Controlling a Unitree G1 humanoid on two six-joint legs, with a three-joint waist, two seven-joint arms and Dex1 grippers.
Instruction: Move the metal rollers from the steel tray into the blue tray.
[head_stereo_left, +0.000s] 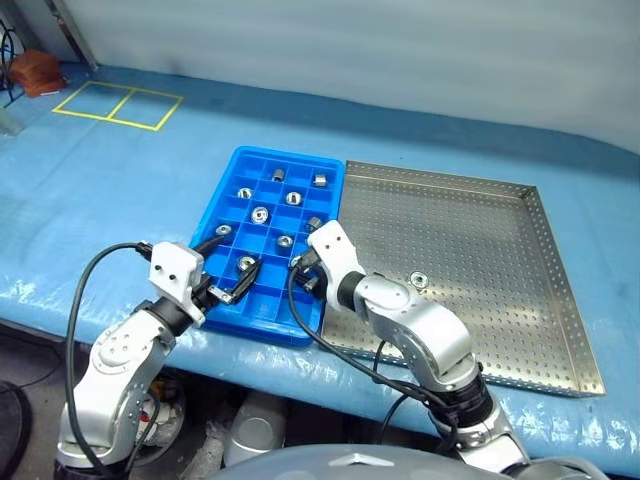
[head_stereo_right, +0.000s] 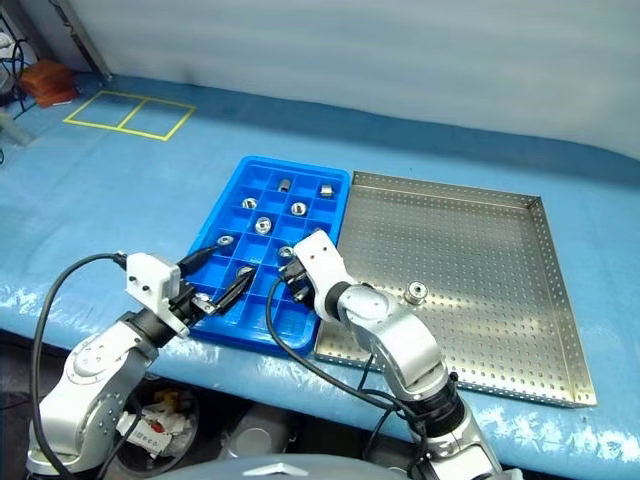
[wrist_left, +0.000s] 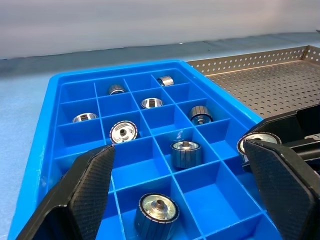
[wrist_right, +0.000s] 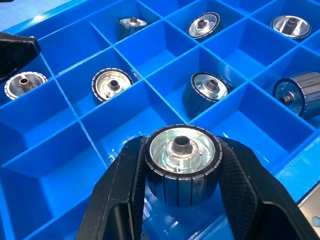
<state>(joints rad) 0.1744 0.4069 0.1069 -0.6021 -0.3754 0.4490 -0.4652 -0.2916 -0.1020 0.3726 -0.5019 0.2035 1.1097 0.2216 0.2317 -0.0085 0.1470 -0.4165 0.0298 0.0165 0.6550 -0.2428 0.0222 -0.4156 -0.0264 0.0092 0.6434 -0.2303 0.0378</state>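
R gripper (wrist_right: 182, 192) clamps one metal roller (wrist_right: 181, 162) over blue tray (head_stereo_left: 232, 170), near its steel-tray edge. L gripper (head_stereo_left: 232, 268) wide open, empty, at tray's near end. One roller (head_stereo_left: 419, 280) left in steel tray (head_stereo_left: 560, 290); others sit in blue compartments.

Head downward; wrists close over blue tray (wrist_left: 50, 105)

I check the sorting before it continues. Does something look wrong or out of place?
Nothing stands out. One roller lies alone in the steel tray; the right gripper holds a roller over the blue tray.
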